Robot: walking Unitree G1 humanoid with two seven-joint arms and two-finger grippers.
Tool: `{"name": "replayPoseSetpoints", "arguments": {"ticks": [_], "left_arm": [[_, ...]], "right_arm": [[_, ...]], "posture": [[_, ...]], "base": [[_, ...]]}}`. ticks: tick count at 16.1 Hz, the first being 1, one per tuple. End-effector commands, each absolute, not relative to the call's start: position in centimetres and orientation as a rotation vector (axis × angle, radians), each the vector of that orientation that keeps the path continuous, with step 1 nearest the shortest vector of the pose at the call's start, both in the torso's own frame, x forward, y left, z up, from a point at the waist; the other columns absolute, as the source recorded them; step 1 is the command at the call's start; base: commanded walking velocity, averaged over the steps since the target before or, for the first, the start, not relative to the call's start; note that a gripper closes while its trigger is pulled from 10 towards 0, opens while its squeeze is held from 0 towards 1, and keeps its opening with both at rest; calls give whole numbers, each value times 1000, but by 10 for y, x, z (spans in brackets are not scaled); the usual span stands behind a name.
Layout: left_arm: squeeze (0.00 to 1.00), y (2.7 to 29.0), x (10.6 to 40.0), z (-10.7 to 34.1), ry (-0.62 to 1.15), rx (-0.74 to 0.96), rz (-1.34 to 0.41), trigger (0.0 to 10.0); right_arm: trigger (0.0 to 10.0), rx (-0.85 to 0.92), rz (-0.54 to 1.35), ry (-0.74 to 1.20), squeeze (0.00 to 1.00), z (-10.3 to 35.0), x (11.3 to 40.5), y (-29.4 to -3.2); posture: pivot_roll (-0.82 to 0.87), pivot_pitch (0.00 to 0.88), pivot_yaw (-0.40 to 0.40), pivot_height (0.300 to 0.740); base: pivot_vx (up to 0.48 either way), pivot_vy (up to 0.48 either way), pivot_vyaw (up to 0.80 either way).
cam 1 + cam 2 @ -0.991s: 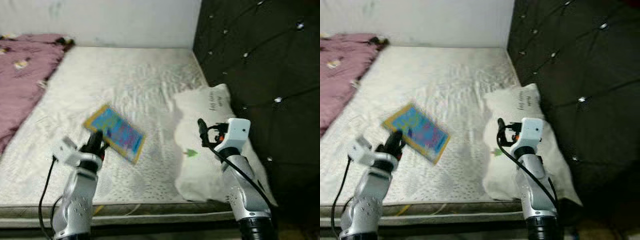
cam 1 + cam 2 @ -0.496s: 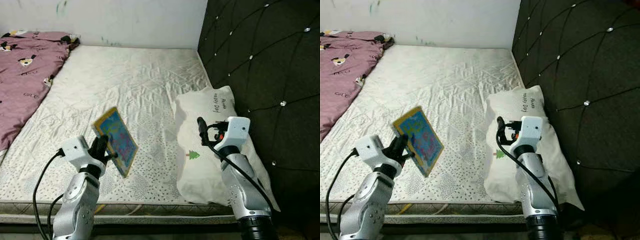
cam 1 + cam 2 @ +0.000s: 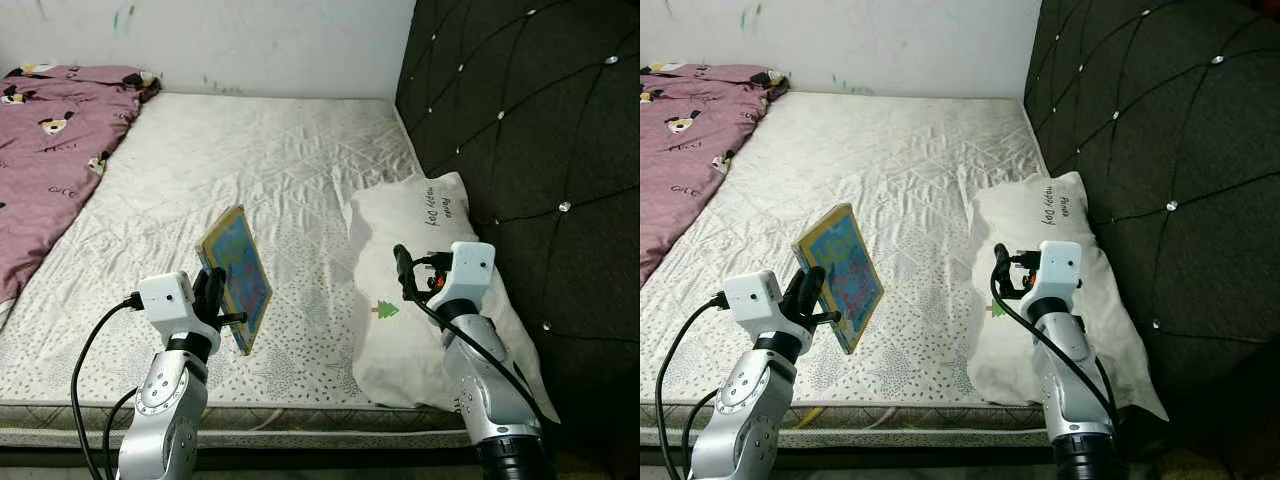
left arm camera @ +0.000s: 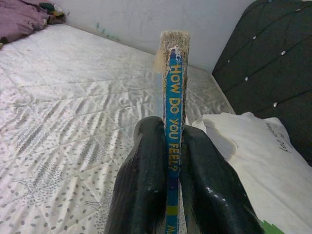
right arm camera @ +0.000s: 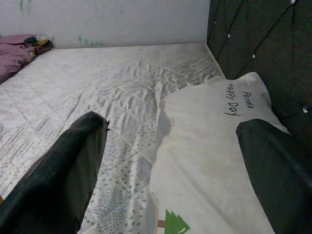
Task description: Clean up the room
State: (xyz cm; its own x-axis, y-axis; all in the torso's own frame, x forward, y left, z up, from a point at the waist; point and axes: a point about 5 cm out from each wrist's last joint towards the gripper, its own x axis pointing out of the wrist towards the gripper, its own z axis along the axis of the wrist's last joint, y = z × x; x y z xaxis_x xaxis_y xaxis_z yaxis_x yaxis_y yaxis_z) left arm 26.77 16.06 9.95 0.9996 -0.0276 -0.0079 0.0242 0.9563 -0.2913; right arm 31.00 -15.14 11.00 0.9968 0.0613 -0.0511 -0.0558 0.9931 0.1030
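Lower left of the frame, the left gripper has tipped a thin picture book from a slant a second ago to standing on edge above the mattress, jaws clenched on its worn spine, so the book looks ready to be carried off. Lower right, the right gripper hovers with jaws spread over a soft white pillow against the tufted black headboard. A rumpled purple blanket lies upper left.

Colorful kids' book, worn spine, upright on edge, lifted above white mattress.
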Motion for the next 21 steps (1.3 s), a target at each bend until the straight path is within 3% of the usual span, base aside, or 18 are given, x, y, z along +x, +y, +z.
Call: {"name": "replayPoseSetpoints", "arguments": {"ticks": [1,5,13,21], "left_arm": [[0,161,272,110,-47,-288,-40,10000],[0,161,272,109,-33,-364,-8,10000],[0,163,276,109,-42,-311,6,10000],[0,171,279,109,-46,-313,51,10000]], "right_arm": [[10000,96,54,54,0,111,312,-153],[10000,105,60,56,0,110,309,-152],[10000,106,102,55,0,110,311,-146],[10000,98,108,68,0,107,310,-149]], "posture": [[16,55,-12,740],[17,53,-14,740],[23,41,-23,736],[20,55,-24,638]], "base": [[0,0,0],[0,0,0],[0,0,0],[0,0,0]]}}
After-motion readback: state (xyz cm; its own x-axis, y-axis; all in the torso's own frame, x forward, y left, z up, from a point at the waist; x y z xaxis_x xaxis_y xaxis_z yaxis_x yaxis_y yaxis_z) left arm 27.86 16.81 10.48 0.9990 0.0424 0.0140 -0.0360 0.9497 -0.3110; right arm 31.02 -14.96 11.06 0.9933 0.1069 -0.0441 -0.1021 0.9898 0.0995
